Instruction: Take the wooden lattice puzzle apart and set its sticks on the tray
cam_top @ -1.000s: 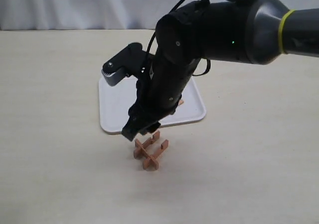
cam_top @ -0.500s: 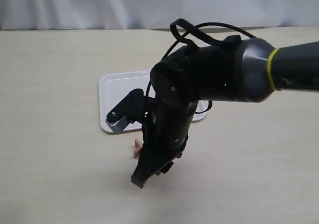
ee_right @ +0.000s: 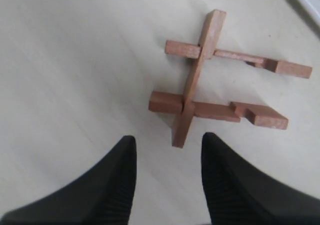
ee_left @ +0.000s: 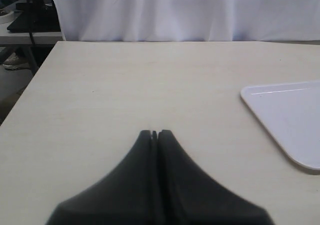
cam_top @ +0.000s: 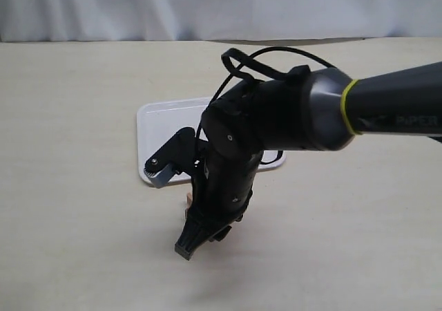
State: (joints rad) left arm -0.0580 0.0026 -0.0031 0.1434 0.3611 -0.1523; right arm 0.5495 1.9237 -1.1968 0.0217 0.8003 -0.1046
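Three reddish-brown sticks remain interlocked in the wooden lattice puzzle (ee_right: 197, 85): one long bar crossing two notched bars, lying flat on the table. My right gripper (ee_right: 169, 139) hovers open just short of the long bar's near end, with nothing between its fingers. From the exterior camera the right arm covers the puzzle, and only a sliver of the puzzle (cam_top: 188, 200) shows beside the wrist. The right gripper (cam_top: 185, 247) points down at the table in front of the white tray (cam_top: 160, 121). My left gripper (ee_left: 155, 132) is shut and empty over bare table, with the tray (ee_left: 290, 115) off to its side.
The right arm's bulk (cam_top: 276, 117) hangs over the tray's right half and hides whatever lies there. A white curtain (cam_top: 207, 7) closes off the back of the table. The beige tabletop (cam_top: 76, 186) spreads wide on the left.
The right arm has dropped and swung toward the table's front, covering the puzzle that showed fully one second ago. Its gripper now sits low beside the puzzle.
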